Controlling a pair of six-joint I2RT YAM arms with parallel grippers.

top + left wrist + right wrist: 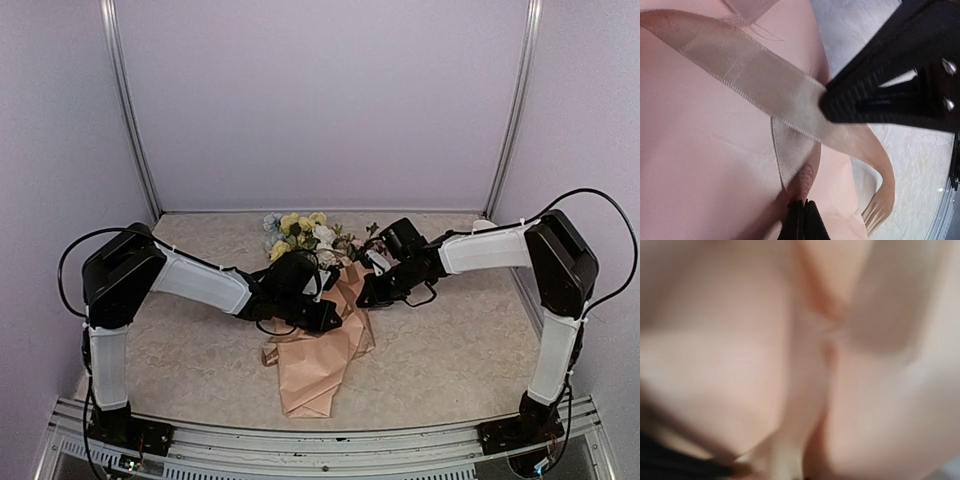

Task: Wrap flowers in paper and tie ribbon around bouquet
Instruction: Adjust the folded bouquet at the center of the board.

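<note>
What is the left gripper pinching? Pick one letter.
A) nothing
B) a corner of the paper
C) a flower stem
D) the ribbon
D: the left wrist view shows the left gripper shut on a fold of the ribbon, with the paper behind it.

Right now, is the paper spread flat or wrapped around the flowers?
Wrapped. From above, the paper forms a crumpled cone, and only the blooms of the flowers stick out at its far end.

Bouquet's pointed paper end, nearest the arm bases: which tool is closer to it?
Left. The left tool sits over the paper's middle, just beyond that end; the right tool is farther off, at the paper's right edge near the flowers.
</note>
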